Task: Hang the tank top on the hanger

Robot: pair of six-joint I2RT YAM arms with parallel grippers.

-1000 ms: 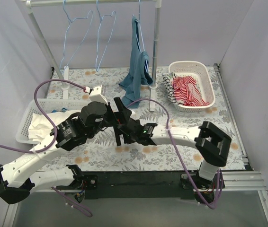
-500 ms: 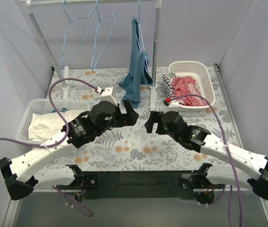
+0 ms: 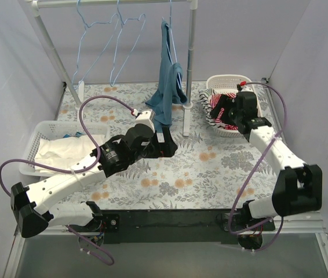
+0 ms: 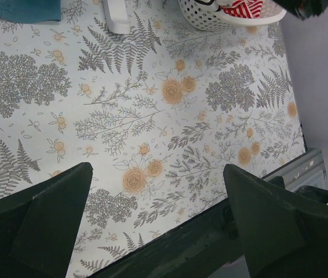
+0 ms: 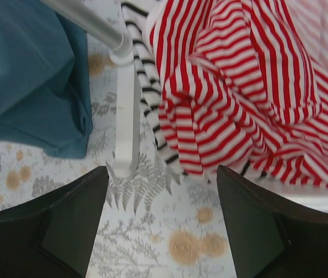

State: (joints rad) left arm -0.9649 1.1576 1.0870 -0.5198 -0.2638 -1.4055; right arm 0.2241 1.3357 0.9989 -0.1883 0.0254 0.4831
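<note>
The red-and-white striped tank top lies crumpled in the white basket at the back right; it also shows in the top view and at the upper edge of the left wrist view. My right gripper hovers empty and closing over the basket's near left rim, with the tank top just beyond its fingertips. Two light-blue wire hangers hang on the rail at the back left. My left gripper is open and empty above the middle of the table.
A black-and-white striped garment lies under the tank top at the basket's left side. A teal garment hangs by the rack's white post, whose foot stands beside the basket. A second white basket with white cloth sits at the left.
My right arm has swung from the table's middle to the back right and now hovers over the basket. My left gripper has moved a little to the right. It stays open, while the right one has begun to close.
</note>
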